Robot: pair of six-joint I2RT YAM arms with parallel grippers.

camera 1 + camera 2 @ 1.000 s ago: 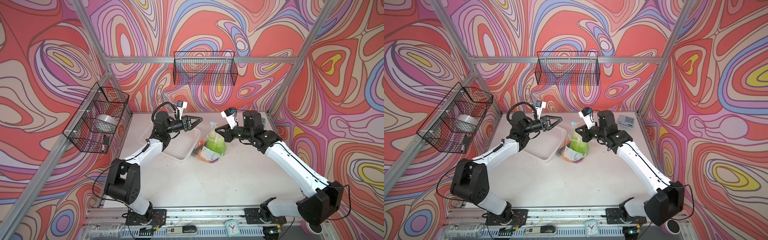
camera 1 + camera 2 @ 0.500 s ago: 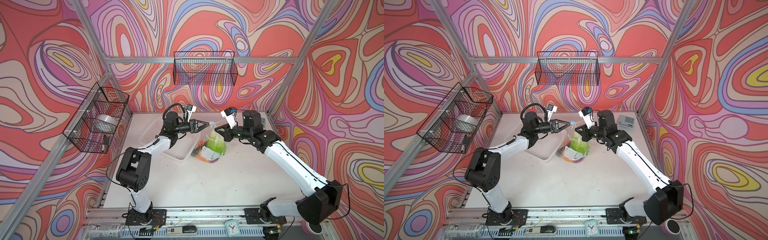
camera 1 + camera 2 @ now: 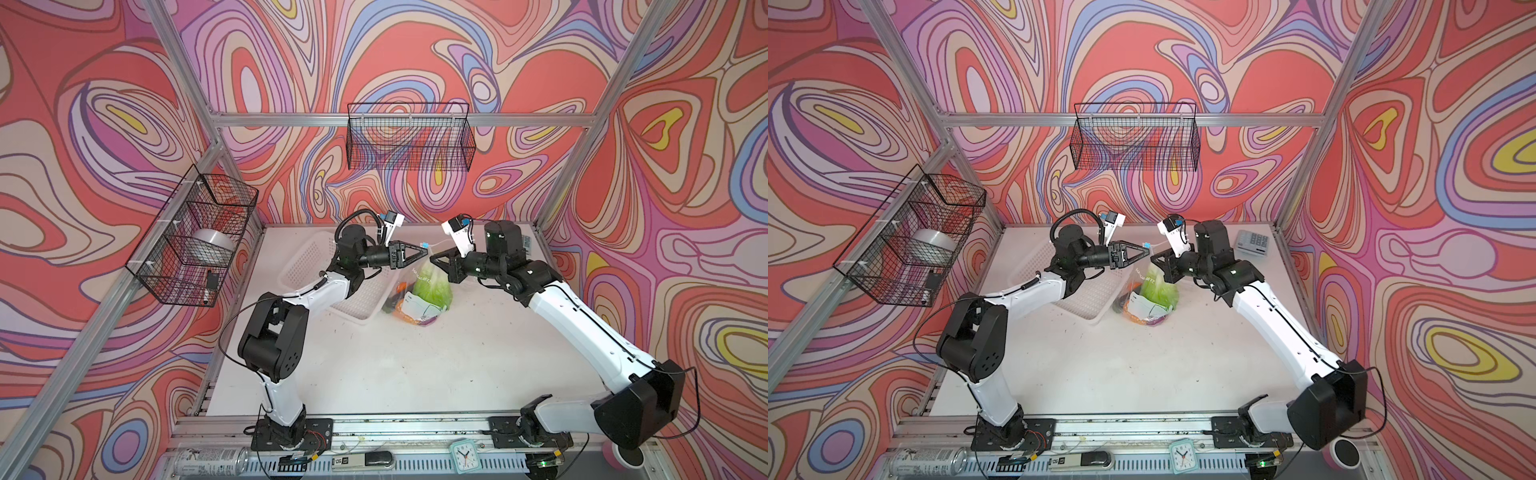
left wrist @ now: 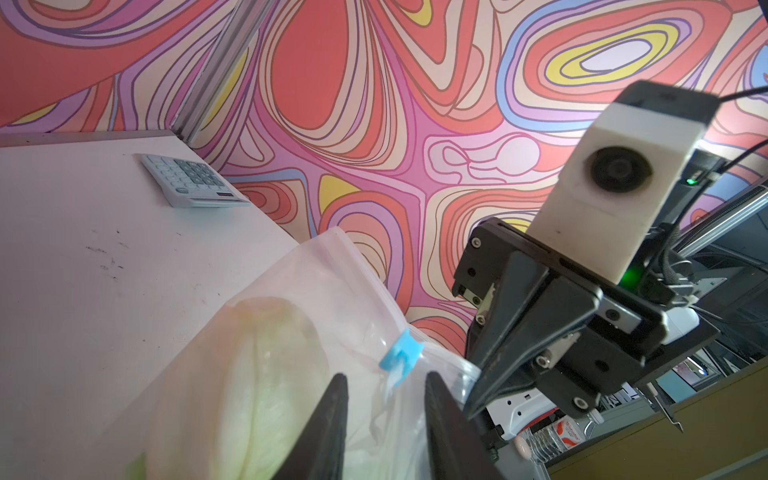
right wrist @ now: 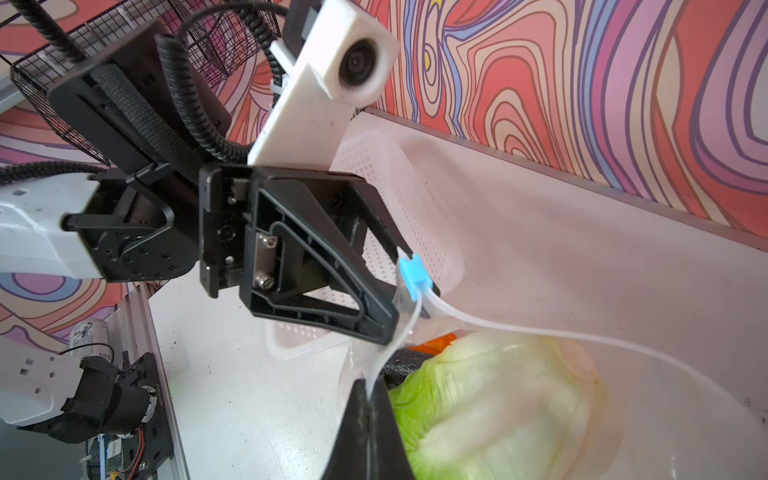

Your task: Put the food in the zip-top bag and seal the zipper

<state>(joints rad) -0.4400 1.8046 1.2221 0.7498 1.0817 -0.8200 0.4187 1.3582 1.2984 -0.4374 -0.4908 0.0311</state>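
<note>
Presently my left hand (image 4: 385, 378), released, faces the slider (image 4: 401, 353) just ahead; zipper (image 5: 478, 322) runs from slider to my right hand (image 5: 366, 388), clenched on the bag (image 4: 332, 282) mouth.

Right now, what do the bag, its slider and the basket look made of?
Zip-top bag: thin clear plastic film, glossy and crinkled; the cabbage shows through it.
Slider: light-blue hard plastic, probably moulded.
Basket: white rigid plastic, perforated, slightly translucent.
</note>
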